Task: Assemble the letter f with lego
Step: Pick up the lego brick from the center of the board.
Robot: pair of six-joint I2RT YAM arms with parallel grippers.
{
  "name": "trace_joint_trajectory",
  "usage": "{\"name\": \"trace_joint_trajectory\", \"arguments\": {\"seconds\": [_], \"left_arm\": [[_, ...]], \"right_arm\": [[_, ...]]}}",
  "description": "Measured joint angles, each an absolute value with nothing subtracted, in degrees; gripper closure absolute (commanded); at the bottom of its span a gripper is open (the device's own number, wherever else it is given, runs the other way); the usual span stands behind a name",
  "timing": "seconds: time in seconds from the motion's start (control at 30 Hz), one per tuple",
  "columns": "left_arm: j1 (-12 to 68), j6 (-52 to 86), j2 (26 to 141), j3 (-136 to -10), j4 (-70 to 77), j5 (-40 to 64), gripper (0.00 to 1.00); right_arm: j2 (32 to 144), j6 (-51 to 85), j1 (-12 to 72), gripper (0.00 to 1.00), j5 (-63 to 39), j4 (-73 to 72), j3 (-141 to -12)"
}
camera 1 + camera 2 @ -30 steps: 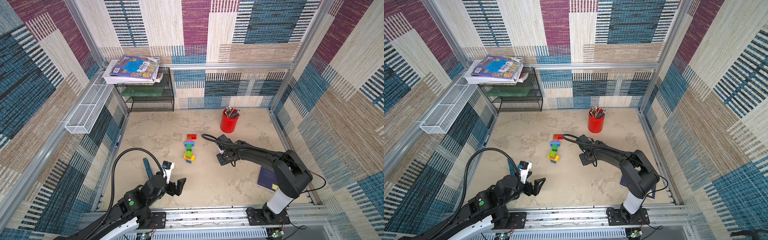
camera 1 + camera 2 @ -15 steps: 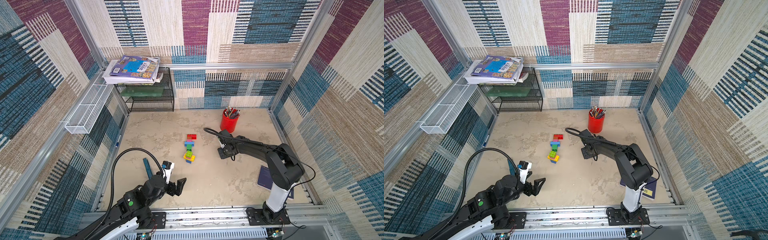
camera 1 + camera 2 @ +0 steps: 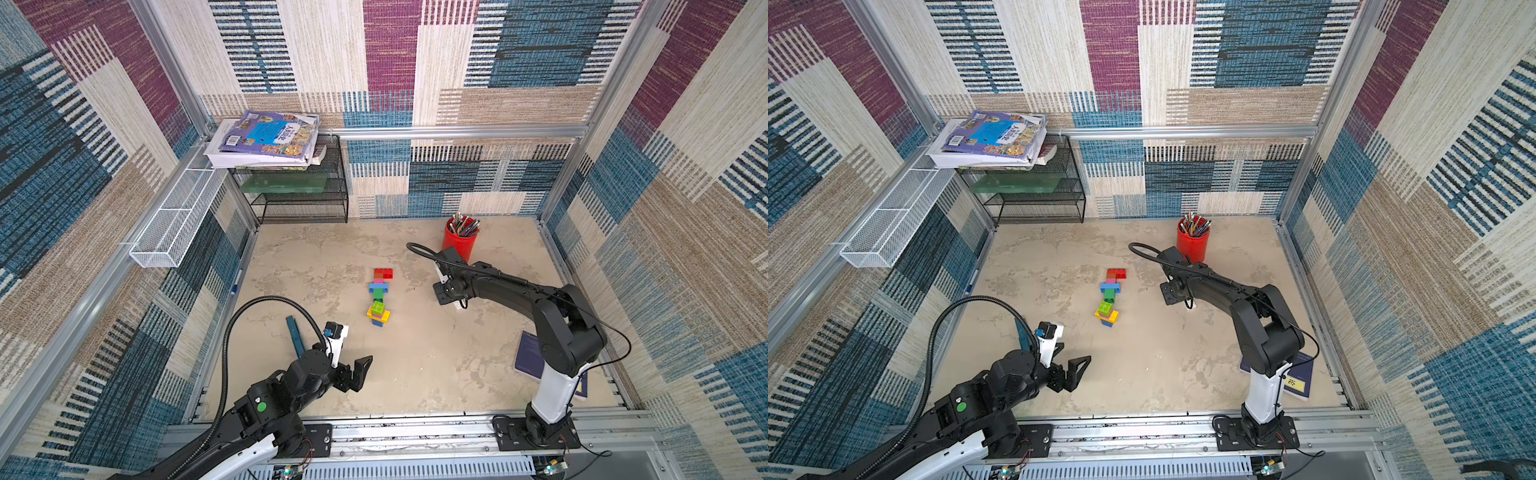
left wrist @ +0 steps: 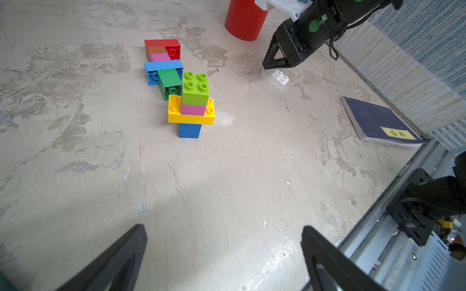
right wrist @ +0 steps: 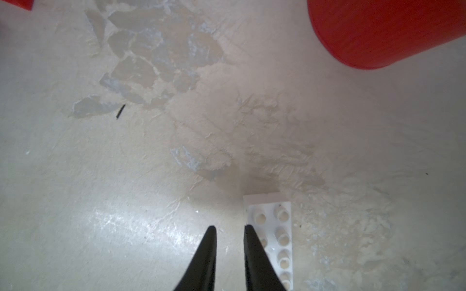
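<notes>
The lego build (image 3: 379, 297) (image 3: 1111, 297) lies mid-table: red, orange, pink, blue and green bricks joined in a row (image 4: 164, 65). At its near end an upright stack (image 4: 194, 105) rises: blue, yellow, pink, lime green. A loose white brick (image 4: 276, 78) (image 5: 277, 226) lies to the right. My right gripper (image 3: 449, 299) (image 3: 1173, 297) (image 5: 228, 228) points down just beside the white brick. Its jaws are a narrow gap apart, with only floor between them. My left gripper (image 3: 353, 376) (image 3: 1073, 372) (image 4: 223, 228) stands wide open over bare floor near the front, holding nothing.
A red pen cup (image 3: 459, 245) (image 5: 378, 32) stands just behind the right gripper. At the right front a dark blue book (image 3: 528, 353) (image 4: 378, 123) lies under the right arm. A blue strip (image 3: 295, 334) rests by the left arm. A black wire shelf (image 3: 299, 187) fills the back left corner.
The right arm has shifted its elbow slightly back and to the left, and its gripper has edged slightly toward the back, beside the white brick. The left arm has not moved.
</notes>
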State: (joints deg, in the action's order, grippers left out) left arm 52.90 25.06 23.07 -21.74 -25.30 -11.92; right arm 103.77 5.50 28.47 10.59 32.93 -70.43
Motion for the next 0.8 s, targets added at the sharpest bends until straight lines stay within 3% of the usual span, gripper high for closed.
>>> {"name": "trace_joint_trajectory", "arguments": {"seconds": [0.3, 0.8], "left_arm": [[52.9, 25.1, 23.3, -21.6, -25.3, -11.9, 0.01], [52.9, 25.1, 23.5, -21.6, -25.2, -11.9, 0.01]], "right_arm": [[102.0, 5.5, 27.8, 0.57, 13.1, 34.3, -68.3], [104.6, 5.3, 25.5, 0.56, 12.4, 33.8, -68.2]]}}
